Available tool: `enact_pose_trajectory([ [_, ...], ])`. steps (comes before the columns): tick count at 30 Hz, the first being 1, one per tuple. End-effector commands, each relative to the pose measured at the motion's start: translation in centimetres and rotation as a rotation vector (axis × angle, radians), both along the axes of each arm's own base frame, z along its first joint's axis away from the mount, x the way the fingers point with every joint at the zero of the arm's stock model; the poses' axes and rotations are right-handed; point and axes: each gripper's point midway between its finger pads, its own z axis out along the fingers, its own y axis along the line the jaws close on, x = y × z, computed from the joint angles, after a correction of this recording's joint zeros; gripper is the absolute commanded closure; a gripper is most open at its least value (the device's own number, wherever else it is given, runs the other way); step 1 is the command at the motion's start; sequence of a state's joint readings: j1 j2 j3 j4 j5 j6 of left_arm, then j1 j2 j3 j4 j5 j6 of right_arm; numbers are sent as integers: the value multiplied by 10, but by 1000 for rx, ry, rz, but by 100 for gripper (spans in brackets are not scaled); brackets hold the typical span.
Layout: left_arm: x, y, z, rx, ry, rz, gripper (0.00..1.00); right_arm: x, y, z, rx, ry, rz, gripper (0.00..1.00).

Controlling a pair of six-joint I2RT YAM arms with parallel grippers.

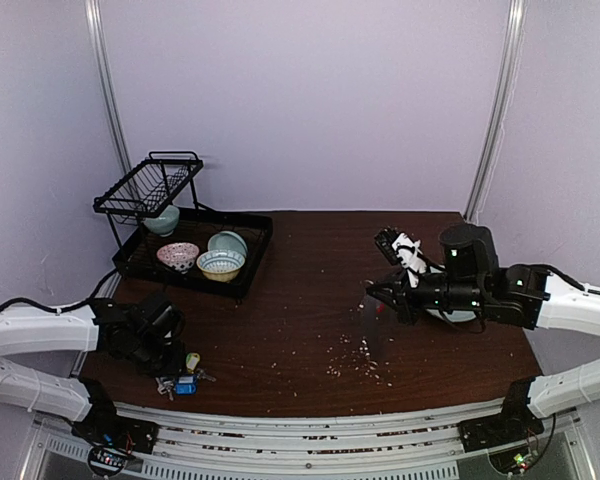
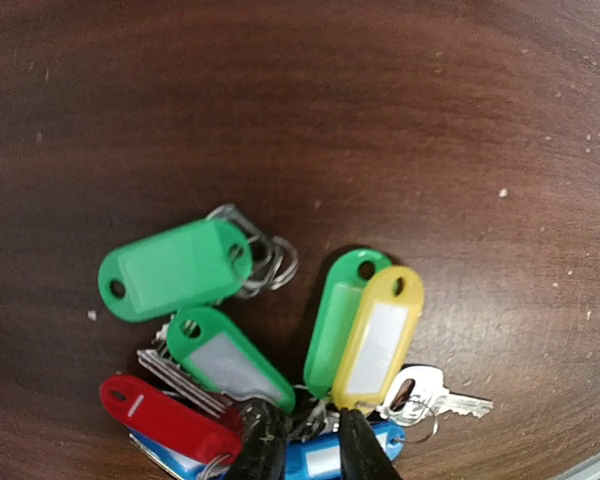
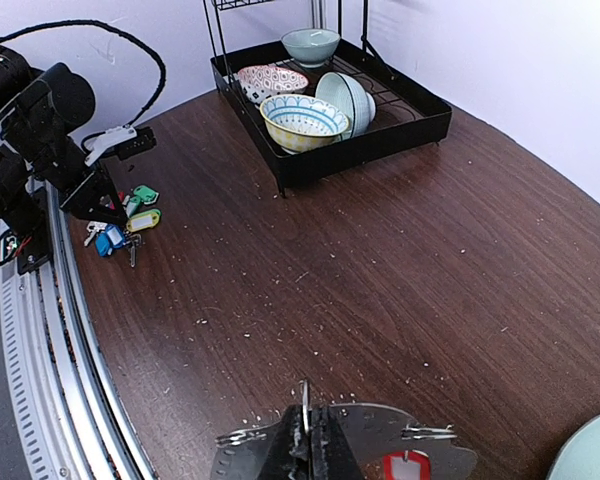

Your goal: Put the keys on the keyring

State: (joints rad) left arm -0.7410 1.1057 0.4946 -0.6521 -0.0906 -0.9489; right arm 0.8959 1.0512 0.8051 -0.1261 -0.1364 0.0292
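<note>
the keys (image 2: pixel 280 350) are lying bunched on the dark table (image 2: pixel 380 120), coloured tags fanning out. the left gripper (image 2: pixel 313 452) is straddling the blue tag (image 2: pixel 320 462).

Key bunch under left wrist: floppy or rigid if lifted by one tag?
Probably floppy: the tags splay at different angles, seemingly joined by loose wire rings. Likely light, being small plastic and thin metal. Pushed, it would probably slide and fan out on the smooth table.
</note>
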Motion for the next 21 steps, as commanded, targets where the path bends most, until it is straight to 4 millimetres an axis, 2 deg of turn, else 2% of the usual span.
enact_pose_trajectory([
  [1, 23, -8, 16, 11, -91, -35, 81, 2, 2, 7, 28, -9, 6, 100],
  [4, 28, -5, 17, 42, -109, -44, 87, 2, 5, 6, 31, -6, 13, 100],
  [7, 26, -4, 13, 54, -94, -51, 100, 2, 6, 9, 30, -3, 17, 100],
  [11, 21, -4, 11, 49, -62, -51, 100, 2, 6, 11, 29, -6, 18, 100],
  [13, 19, -4, 11, 44, -54, -43, 91, 2, 6, 12, 34, -8, 21, 100],
  [15, 17, -4, 11, 38, -51, -35, 88, 2, 7, 14, 39, -8, 24, 100],
  [21, 12, -3, 8, 19, -37, -23, 88, 2, 9, 13, 36, -8, 31, 100],
])
